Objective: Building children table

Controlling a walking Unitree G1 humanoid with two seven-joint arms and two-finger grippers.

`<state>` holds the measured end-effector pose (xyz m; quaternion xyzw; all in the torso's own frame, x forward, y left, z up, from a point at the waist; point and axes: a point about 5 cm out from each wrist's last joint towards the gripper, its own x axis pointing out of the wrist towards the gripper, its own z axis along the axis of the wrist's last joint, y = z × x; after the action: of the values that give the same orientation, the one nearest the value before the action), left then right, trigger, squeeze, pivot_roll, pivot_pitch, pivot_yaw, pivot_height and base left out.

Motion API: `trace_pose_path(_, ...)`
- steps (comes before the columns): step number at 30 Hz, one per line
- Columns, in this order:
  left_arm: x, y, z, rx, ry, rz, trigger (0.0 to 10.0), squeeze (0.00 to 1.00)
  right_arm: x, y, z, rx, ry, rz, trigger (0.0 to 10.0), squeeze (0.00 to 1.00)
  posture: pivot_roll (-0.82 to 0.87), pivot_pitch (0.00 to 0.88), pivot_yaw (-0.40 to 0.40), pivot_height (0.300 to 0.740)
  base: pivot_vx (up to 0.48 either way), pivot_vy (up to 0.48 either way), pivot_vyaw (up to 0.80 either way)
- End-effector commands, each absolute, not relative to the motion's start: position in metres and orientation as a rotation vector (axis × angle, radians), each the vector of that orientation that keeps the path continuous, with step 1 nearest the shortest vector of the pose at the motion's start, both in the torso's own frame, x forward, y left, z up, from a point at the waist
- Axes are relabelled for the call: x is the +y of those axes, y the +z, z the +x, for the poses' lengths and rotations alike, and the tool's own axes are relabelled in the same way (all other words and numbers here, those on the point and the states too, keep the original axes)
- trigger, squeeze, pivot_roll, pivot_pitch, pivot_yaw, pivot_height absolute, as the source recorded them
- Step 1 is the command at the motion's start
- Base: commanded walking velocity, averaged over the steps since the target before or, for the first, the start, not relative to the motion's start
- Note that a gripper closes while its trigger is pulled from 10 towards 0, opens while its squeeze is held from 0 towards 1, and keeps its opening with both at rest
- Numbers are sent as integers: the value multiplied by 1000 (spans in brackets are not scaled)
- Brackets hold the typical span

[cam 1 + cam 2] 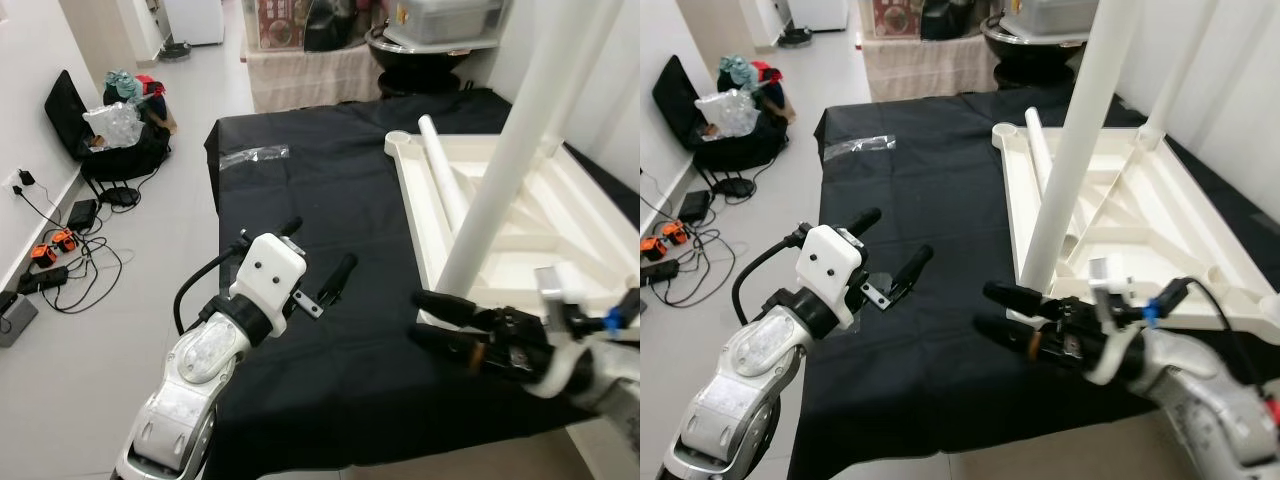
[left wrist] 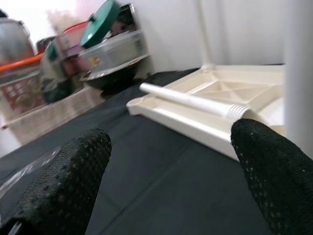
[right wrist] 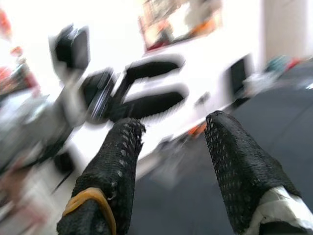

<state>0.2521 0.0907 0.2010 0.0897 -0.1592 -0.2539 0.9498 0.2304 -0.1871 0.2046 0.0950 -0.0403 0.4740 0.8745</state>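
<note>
smooth glossy plastic tabletop (image 1: 520,215) on matt black cloth (image 1: 320,200) (finely dimpled black fingers (image 2: 80,171)).

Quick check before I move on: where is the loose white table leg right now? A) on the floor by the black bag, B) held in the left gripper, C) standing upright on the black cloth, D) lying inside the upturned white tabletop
D. The loose white leg lies across the upturned tabletop, and both the left gripper and the right gripper are open and empty.
</note>
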Motion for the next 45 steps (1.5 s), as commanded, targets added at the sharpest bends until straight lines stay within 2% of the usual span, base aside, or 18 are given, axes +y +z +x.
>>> trace_pose_path(1, 104, 196, 255, -302, -437, 178, 10000, 0, -175, 208, 238, -84, 910, 178, 10000, 0, -35, 9, 36, 740, 0, 0, 0)
trace_pose_path(2, 104, 196, 255, -302, -437, 178, 10000, 0, -175, 208, 238, -84, 910, 178, 10000, 0, -35, 9, 36, 740, 0, 0, 0)
trace_pose_path(3, 117, 195, 259, -292, -364, 178, 10000, 0, -157, 216, 245, -114, 882, 190, 10000, 0, -21, 10, 22, 740, 0, 0, 0)
trace_pose_path(5, 122, 194, 260, -289, -336, 181, 10000, 0, -148, 220, 245, -126, 886, 191, 10000, 0, -21, 10, 22, 740, 0, 0, 0)
trace_pose_path(7, 131, 195, 262, -293, -293, 202, 10000, 0, -126, 227, 250, -161, 854, 179, 10000, 0, -13, 9, 8, 740, 0, 0, 0)
trace_pose_path(14, 133, 195, 263, -300, -281, 210, 10000, 0, -109, 235, 254, -183, 789, 185, 10000, 0, -13, 11, 5, 740, 0, 0, 0)
trace_pose_path(17, 128, 199, 264, -317, -293, 202, 10000, 0, -100, 228, 277, -124, 531, 109, 10000, 0, -9, 23, 0, 740, 0, 0, 0)
trace_pose_path(18, 124, 201, 264, -325, -306, 195, 10000, 0, -105, 222, 290, -92, 379, 59, 10000, 0, -6, 25, -7, 740, 0, 0, 0)
trace_pose_path(19, 124, 201, 264, -325, -306, 195, 10000, 0, -105, 222, 290, -92, 379, 59, 10000, 0, -6, 25, -7, 740, 0, 0, 0)
trace_pose_path(21, 119, 203, 263, -332, -326, 186, 10000, 0, -118, 216, 300, -71, 194, -15, 10000, 0, -4, 33, -9, 740, 0, 0, 0)
trace_pose_path(23, 117, 203, 262, -333, -334, 184, 10000, 0, -123, 216, 302, -76, 142, -46, 10000, 0, -4, 33, -9, 740, 0, 0, 0)
trace_pose_path(26, 104, 197, 257, -321, -383, 163, 10000, 0, -160, 214, 303, -80, -101, -150, 10000, 0, -7, 40, -9, 740, 0, 0, 0)
trace_pose_path(27, 104, 197, 257, -321, -383, 163, 10000, 0, -160, 214, 303, -80, -101, -150, 10000, 0, -7, 40, -9, 740, 0, 0, 0)
trace_pose_path(28, 96, 196, 255, -321, -410, 150, 10000, 0, -179, 216, 301, -85, -210, -189, 10000, 0, -12, 44, -5, 740, 0, 0, 0)
trace_pose_path(30, 96, 196, 255, -321, -410, 150, 10000, 0, -179, 216, 301, -85, -210, -189, 10000, 0, -12, 44, -5, 740, 0, 0, 0)
trace_pose_path(38, 91, 197, 257, -327, -430, 144, 10000, 0, -227, 218, 291, -63, -449, -340, 10000, 0, -20, 56, -1, 740, 0, 0, 0)
trace_pose_path(40, 90, 198, 257, -328, -433, 146, 10000, 0, -246, 210, 285, -10, -553, -442, 10000, 0, -15, 59, -1, 740, 0, 0, 0)
trace_pose_path(45, 90, 197, 255, -327, -429, 146, 10000, 0, -272, 205, 282, 33, -627, -482, 10000, 0, -11, 62, -5, 740, 0, 0, 0)
